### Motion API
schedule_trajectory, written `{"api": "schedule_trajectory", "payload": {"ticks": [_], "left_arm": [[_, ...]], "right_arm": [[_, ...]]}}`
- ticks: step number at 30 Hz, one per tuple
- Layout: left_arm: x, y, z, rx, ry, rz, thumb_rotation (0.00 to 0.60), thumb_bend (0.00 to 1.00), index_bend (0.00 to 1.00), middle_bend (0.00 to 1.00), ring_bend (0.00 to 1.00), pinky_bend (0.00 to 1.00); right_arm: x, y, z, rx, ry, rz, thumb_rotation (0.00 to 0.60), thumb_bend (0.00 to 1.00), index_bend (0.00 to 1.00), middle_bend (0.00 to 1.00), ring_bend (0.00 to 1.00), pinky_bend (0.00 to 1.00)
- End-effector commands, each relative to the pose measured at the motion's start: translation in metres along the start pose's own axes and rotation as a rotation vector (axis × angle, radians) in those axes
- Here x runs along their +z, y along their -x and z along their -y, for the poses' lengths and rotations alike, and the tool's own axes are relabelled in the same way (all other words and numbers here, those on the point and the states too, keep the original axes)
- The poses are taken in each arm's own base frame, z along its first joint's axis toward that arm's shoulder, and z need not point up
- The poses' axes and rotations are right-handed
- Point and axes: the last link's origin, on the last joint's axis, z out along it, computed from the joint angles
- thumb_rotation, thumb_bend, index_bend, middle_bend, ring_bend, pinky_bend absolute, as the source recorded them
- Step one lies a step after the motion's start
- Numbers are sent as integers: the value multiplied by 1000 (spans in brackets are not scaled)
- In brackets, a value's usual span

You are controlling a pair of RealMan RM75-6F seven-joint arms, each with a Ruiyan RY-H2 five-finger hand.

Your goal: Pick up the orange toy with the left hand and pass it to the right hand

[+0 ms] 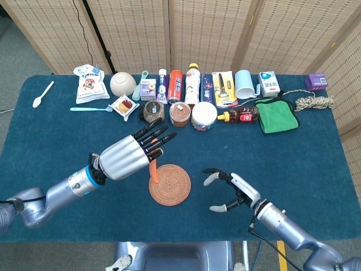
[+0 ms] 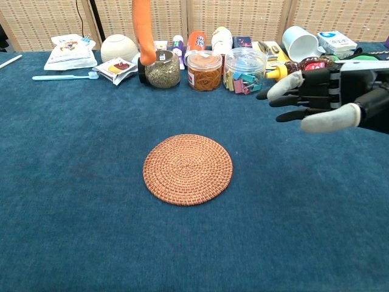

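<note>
The orange toy (image 1: 153,171) is a long carrot-like stick hanging down from my left hand (image 1: 133,154), which grips its upper end above the left edge of the woven coaster (image 1: 170,184). In the chest view only the toy's (image 2: 144,33) lower part shows at the top, in front of the jars. My right hand (image 1: 231,189) is open, fingers spread toward the left, hovering to the right of the coaster and apart from the toy. The chest view shows the same right hand (image 2: 322,97) at the right edge, in front of the cloth.
A row of items lines the far side of the table: herb jar (image 1: 151,110), brown jar (image 1: 180,114), clip tub (image 1: 203,116), honey bottle (image 1: 241,116), green cloth (image 1: 277,114), mug (image 1: 244,83), bowl (image 1: 122,83), bottles and cartons. A toothbrush (image 1: 90,109) lies at the left.
</note>
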Motion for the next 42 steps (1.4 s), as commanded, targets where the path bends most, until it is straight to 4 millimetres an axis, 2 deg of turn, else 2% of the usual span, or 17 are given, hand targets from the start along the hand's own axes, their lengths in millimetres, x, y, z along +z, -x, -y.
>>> {"api": "schedule_trajectory", "payload": {"ticks": [1, 10, 14, 22, 28, 42], "left_arm": [[2, 0, -4, 3, 11, 0, 600, 503, 663, 144, 105, 32], [11, 5, -14, 2, 36, 4, 600, 503, 663, 144, 102, 32], [14, 8, -19, 4, 50, 9, 600, 503, 663, 144, 101, 32], [20, 12, -25, 4, 58, 15, 600, 503, 663, 144, 99, 32], [24, 16, -28, 0, 63, 22, 600, 503, 663, 144, 99, 32], [36, 25, -40, 9, 96, 34, 600, 503, 663, 144, 98, 32]], "right_arm": [[19, 6, 1, 42, 4, 58, 600, 0, 380, 142, 52, 68], [46, 15, 4, 139, 11, 99, 600, 47, 406, 147, 47, 63], [55, 18, 8, 180, 13, 108, 600, 132, 441, 166, 47, 63], [65, 24, 10, 208, 33, 117, 600, 227, 440, 168, 48, 63], [71, 29, 11, 249, 45, 113, 600, 362, 484, 195, 51, 57], [77, 36, 14, 284, 46, 110, 600, 368, 467, 185, 52, 30]]}}
